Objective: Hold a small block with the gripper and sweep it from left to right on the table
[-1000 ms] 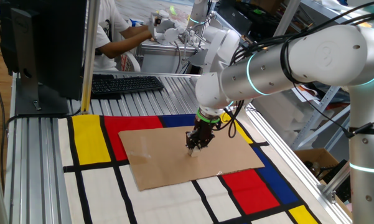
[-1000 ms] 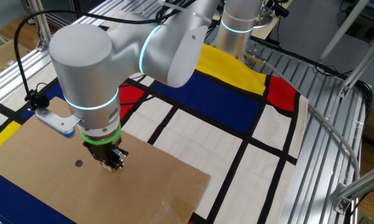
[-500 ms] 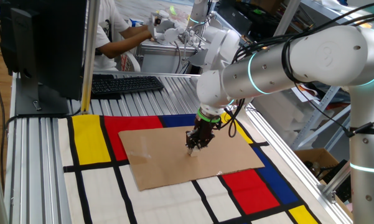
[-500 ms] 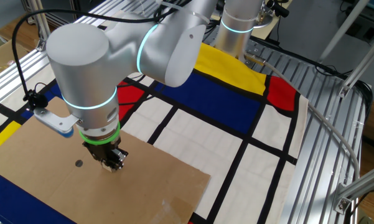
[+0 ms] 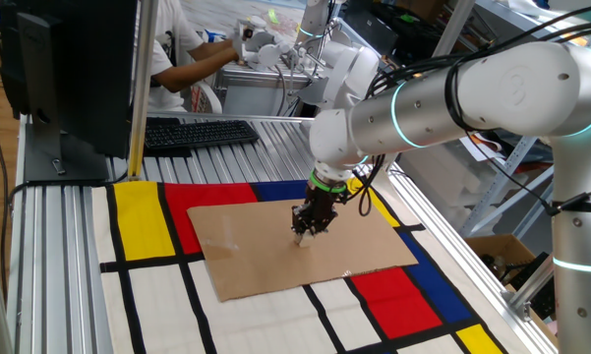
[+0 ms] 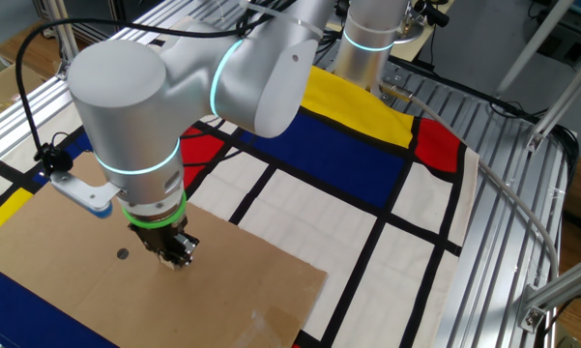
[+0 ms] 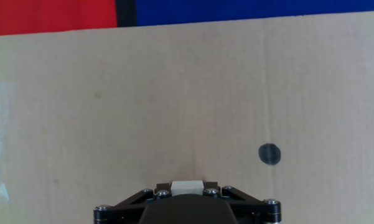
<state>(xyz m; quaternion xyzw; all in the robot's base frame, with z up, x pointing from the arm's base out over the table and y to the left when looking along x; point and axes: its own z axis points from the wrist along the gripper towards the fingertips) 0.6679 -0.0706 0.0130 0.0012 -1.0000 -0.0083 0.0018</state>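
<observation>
My gripper [image 5: 304, 232], a black claw under a green ring, stands upright on the brown cardboard sheet [image 5: 246, 246] of the table. It is shut on the small block [image 7: 187, 186], a pale beige cube that shows between the jaws at the bottom of the hand view. In one fixed view the block [image 5: 303, 239] is just a pale speck at the fingertips, pressed to the cardboard. In the other fixed view the gripper [image 6: 175, 255] hides the block.
A small dark dot mark [image 7: 269, 154] lies on the cardboard to the right of the gripper, also in the other fixed view [image 6: 122, 254]. The coloured mat [image 5: 393, 290] surrounds the cardboard. A keyboard [image 5: 197, 132] and a person [image 5: 182, 54] are at the far end.
The gripper with the block has shifted very slightly along the cardboard; the arm leans a little further. Otherwise nothing differs.
</observation>
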